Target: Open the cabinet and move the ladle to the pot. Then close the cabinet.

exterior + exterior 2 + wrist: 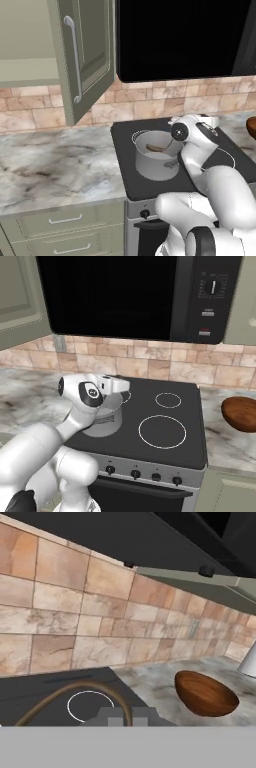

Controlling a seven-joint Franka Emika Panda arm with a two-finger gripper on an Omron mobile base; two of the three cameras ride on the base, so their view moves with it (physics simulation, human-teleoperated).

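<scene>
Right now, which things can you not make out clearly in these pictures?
- The hand's fingertips: hidden behind the arm's wrist in both base views, so open or shut is unclear.
- The ladle in the pot: partly covered by the arm, left base view.
- The cabinet: its interior is cut off by the left edge.
- The wooden bowl: cut by the right edge, right base view.

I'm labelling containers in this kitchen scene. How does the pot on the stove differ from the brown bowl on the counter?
The pot is grey steel with straight sides; the bowl is brown with curved sides. The pot sits on the stove and holds the ladle; the bowl rests on the counter, empty. Both are round and upright.
</scene>
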